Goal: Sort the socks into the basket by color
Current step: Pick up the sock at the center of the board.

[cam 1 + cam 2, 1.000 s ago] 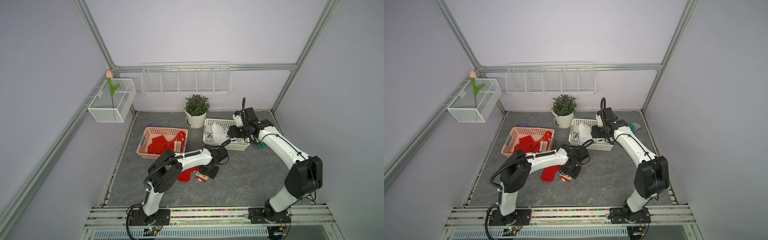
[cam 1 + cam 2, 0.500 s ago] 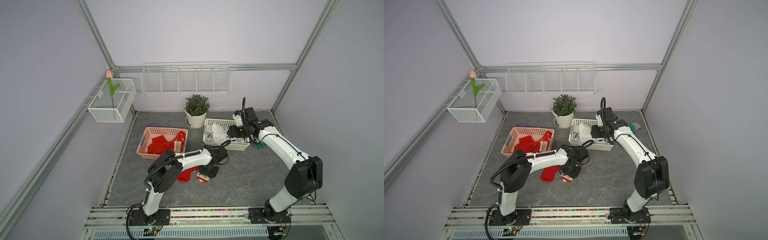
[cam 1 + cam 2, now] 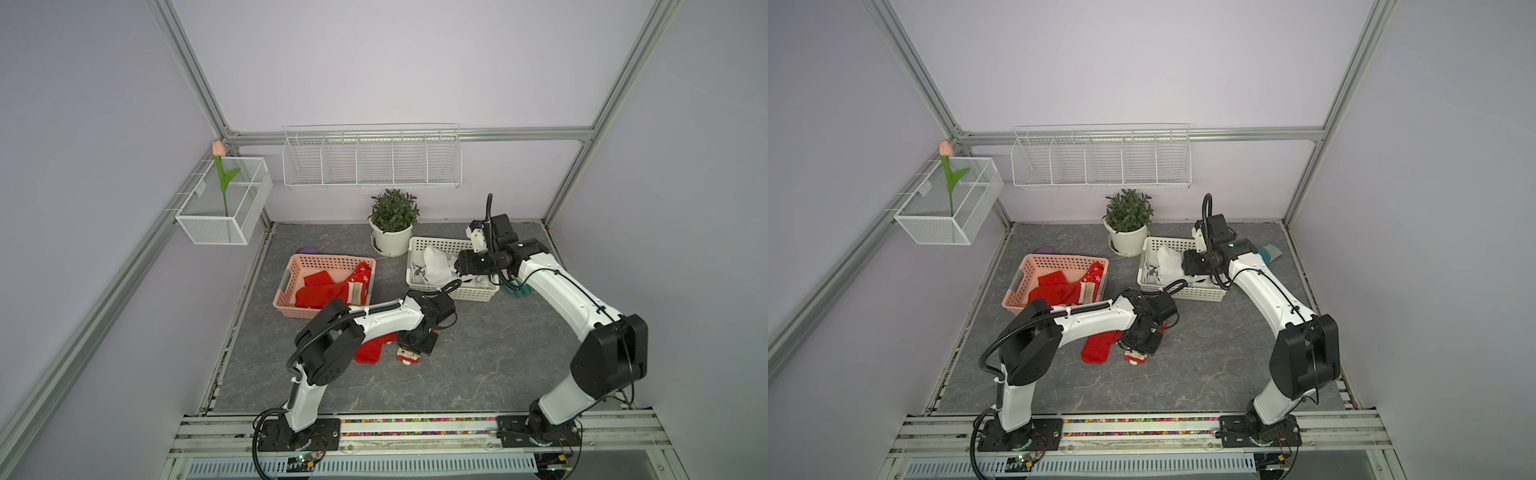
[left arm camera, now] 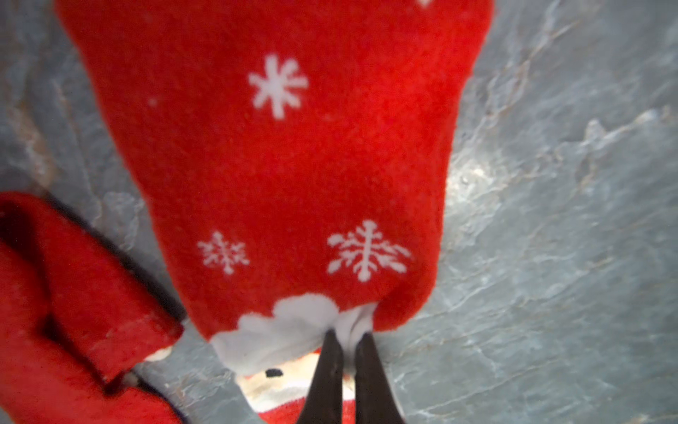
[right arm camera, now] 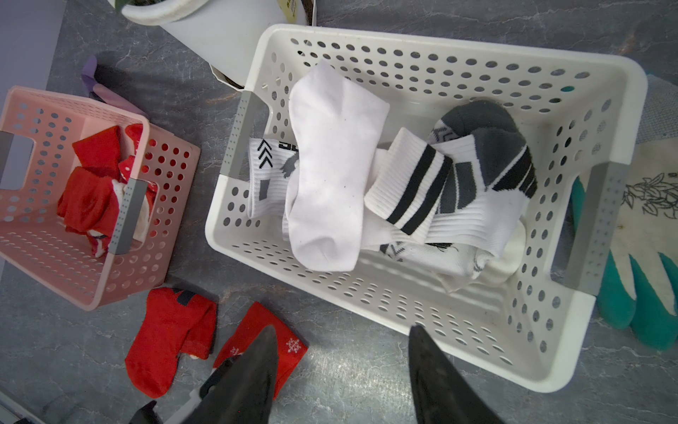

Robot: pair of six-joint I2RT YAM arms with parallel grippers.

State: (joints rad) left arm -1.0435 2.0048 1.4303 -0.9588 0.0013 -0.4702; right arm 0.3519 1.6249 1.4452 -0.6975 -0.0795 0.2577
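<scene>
Found the left pincer [image 4: 346, 336] nipped almost together on the white trim of a red snowflake sock [image 4: 293, 165], with a fold of fabric caught between the dark fingertips. Saw that sock lying flat on the grey marbled counter [image 3: 478, 365], just below centre in both top views, with its Santa-face end poking out from under the wrist. Noted a second red sock [image 3: 370, 351] just left of it on the counter, close by, contact impossible to judge. Spotted more red socks [image 3: 328, 291] heaped in the pink basket [image 3: 291, 270], left of centre in both top views. Found the right pincer [image 5: 343, 328] spread wide with nothing between its fingers, poised above the white basket [image 5: 440, 47], right of centre in both top views. Made out a plain white sock [image 5: 330, 165] draped across striped white socks [image 5: 414, 183] inside that basket. Noticed a teal-and-white glove [image 5: 653, 220] just beside one handle end of it, and a potted plant [image 3: 392, 224] behind the gap between the two baskets.
</scene>
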